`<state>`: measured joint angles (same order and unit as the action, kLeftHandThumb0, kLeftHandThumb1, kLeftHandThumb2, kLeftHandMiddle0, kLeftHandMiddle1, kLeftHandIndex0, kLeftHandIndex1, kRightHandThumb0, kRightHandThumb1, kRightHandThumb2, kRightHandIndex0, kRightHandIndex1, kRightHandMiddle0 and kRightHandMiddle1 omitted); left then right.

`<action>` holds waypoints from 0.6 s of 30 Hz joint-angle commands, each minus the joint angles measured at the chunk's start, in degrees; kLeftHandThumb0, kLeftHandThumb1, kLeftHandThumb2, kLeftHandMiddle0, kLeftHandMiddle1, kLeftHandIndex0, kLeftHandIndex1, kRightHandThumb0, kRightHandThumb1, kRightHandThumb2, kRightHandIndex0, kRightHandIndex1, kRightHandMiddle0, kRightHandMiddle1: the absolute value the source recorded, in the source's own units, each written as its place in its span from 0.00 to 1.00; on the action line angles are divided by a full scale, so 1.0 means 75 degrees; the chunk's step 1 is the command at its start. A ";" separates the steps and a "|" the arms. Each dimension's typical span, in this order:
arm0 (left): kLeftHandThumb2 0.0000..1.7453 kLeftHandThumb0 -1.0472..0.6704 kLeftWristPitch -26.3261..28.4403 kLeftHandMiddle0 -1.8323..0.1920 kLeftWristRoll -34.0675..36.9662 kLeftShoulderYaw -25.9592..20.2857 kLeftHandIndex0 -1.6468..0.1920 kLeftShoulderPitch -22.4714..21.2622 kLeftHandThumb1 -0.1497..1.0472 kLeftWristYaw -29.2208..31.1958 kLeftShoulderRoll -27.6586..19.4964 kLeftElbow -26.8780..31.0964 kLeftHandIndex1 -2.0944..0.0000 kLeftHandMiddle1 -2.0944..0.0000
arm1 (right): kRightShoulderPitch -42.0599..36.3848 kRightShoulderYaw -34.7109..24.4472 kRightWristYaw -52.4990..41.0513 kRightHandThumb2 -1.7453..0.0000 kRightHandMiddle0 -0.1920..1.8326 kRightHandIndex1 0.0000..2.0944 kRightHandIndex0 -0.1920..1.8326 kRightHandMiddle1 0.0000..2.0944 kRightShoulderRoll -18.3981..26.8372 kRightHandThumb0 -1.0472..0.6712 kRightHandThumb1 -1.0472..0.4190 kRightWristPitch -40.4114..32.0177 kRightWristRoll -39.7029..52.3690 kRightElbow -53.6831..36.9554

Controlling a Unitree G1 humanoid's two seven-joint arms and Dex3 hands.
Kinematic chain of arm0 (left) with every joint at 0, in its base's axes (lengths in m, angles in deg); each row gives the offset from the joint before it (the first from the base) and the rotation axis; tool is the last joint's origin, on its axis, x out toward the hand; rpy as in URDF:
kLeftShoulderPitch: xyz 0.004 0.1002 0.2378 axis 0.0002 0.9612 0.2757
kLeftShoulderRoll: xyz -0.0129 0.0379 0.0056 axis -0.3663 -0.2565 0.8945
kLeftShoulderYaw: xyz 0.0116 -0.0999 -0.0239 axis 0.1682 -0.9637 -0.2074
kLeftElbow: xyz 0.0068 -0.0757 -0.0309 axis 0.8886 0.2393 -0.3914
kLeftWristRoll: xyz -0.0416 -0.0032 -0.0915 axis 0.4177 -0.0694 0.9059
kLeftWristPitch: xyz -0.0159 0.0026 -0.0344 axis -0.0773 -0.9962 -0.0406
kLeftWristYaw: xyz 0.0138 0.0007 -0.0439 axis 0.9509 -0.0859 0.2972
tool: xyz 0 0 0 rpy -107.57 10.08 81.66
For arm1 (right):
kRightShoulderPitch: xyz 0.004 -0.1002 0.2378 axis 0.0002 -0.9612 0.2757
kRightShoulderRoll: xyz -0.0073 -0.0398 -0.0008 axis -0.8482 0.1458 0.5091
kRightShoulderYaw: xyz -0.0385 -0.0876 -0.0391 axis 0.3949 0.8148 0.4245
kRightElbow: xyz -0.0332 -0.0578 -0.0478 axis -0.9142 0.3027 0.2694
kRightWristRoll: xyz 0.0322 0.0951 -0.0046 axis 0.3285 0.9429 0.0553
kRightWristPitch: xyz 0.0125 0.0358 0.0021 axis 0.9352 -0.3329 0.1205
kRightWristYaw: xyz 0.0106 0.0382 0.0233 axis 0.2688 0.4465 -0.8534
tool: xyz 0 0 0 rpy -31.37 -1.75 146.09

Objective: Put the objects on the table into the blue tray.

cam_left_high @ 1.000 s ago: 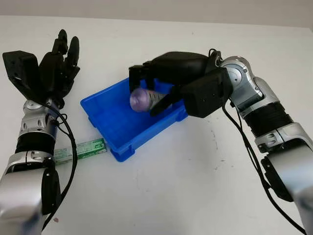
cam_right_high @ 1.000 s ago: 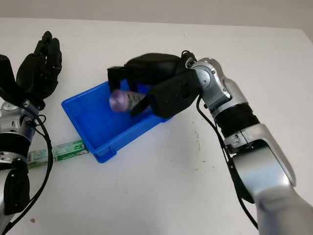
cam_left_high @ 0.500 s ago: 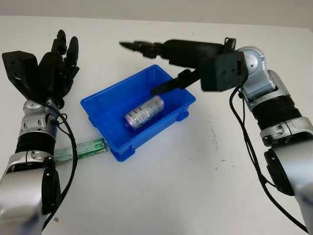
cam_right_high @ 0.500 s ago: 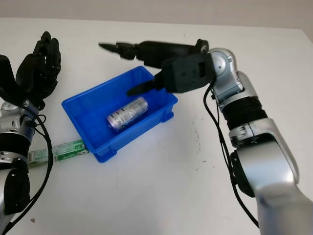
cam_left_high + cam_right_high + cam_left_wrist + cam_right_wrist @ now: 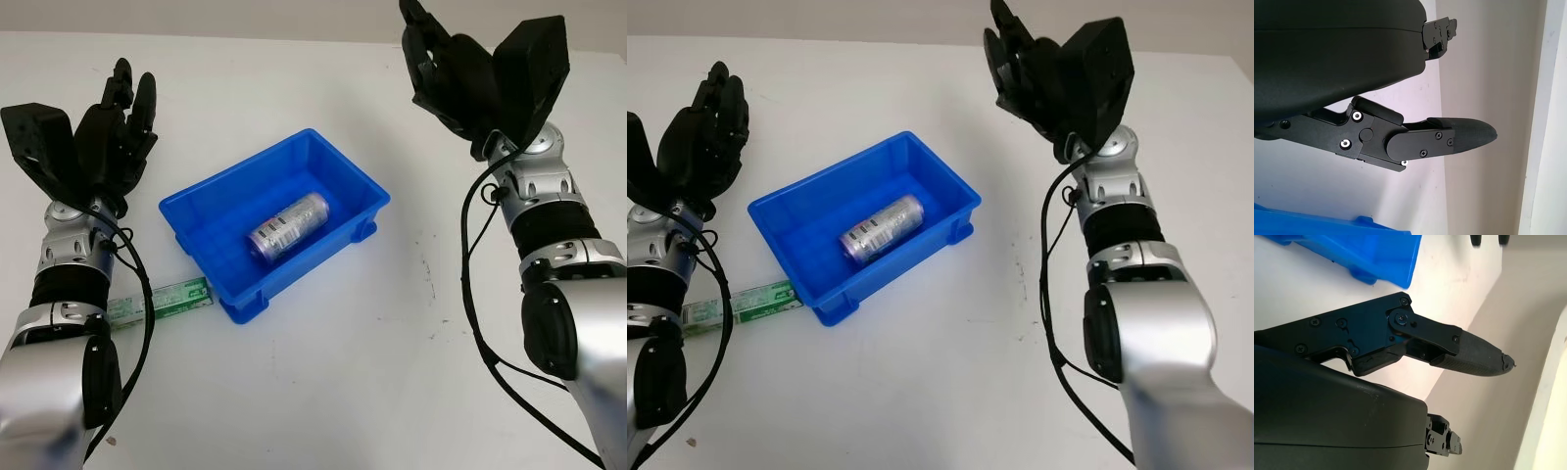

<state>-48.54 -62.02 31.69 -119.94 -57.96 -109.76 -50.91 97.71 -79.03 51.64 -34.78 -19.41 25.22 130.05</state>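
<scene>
Silver, purple-labelled can (image 5: 287,224) in blue tray (image 5: 201,245)

Green box (image 5: 162,298) partly behind left arm (image 5: 73,284)

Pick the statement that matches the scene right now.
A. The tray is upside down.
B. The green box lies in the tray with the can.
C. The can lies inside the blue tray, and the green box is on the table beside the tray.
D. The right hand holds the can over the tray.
C: the can lies on its side in the blue tray, while the green box sits on the table outside it.
</scene>
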 commanded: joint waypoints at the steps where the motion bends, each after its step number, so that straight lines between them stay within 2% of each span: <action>1: 0.27 0.19 -0.0054 1.00 0.0015 -0.0051 1.00 -0.0051 1.00 0.0044 -0.0155 -0.0075 1.00 1.00 | -0.0163 -0.0199 0.0213 0.54 0.00 0.00 0.00 0.00 -0.0079 0.15 0.00 -0.0087 0.0116 0.0146; 7: 0.28 0.19 0.0024 1.00 0.0016 -0.0074 1.00 0.0042 1.00 -0.0040 -0.0161 0.0021 1.00 1.00 | -0.0426 -0.0256 0.0507 0.52 0.00 0.00 0.00 0.00 -0.0182 0.16 0.00 -0.0234 0.0071 0.0302; 11: 0.28 0.18 0.0042 1.00 -0.0087 -0.0001 1.00 0.0382 1.00 -0.0045 -0.0292 0.0571 1.00 1.00 | -0.0565 -0.0311 0.0549 0.53 0.00 0.00 0.00 0.00 -0.0289 0.16 0.00 -0.0289 0.0131 0.0208; 13: 0.28 0.18 0.0143 1.00 -0.0055 -0.0001 1.00 0.0803 1.00 0.0039 -0.0368 0.1397 1.00 1.00 | -0.0600 -0.0285 0.0596 0.54 0.00 0.00 0.00 0.00 -0.0306 0.16 0.00 -0.0231 0.0084 0.0187; 18: 0.27 0.15 0.0873 1.00 0.0052 -0.0039 1.00 0.2249 1.00 0.0397 -0.0799 0.4488 1.00 1.00 | -0.0646 -0.0250 0.0716 0.54 0.00 0.00 0.00 0.00 -0.0358 0.15 0.00 -0.0168 0.0031 0.0156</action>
<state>-43.33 -62.02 31.70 -105.84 -55.87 -113.40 -24.16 93.30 -80.82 56.61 -37.24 -21.38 25.57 132.31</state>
